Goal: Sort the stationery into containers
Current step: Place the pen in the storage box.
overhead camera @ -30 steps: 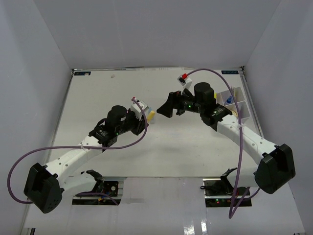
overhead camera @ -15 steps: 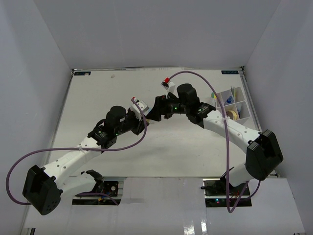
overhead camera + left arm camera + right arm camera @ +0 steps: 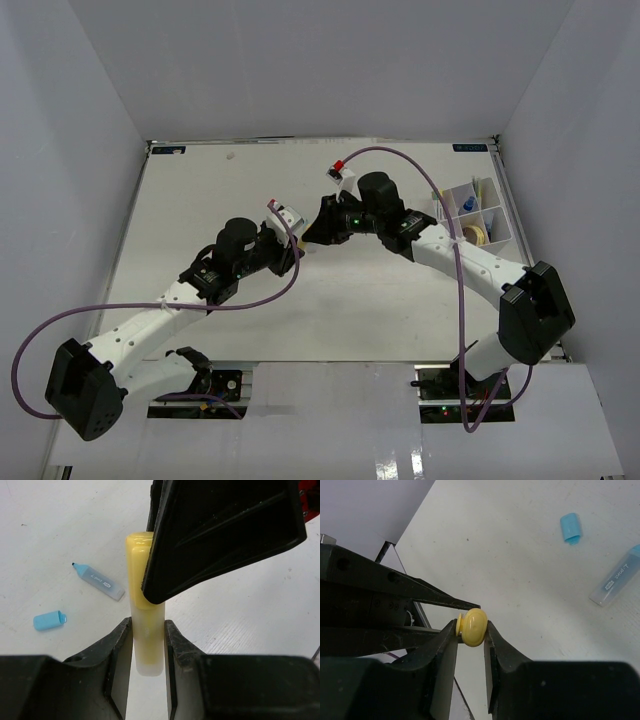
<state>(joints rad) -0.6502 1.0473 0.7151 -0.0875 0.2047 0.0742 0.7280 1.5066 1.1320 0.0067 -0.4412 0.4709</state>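
Clamping one end of the yellow tube (image 3: 141, 570), the left claw (image 3: 147, 632) holds it above mid-surface (image 3: 200, 200). The right claw (image 3: 471, 629), apart a second ago, has closed on the other end, so a handover toward the organizer box (image 3: 492, 212) seems underway.

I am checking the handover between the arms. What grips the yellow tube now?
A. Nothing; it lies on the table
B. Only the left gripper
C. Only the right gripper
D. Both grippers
D: the left gripper clamps the yellow tube by its body, and the right gripper pinches its rounded end.
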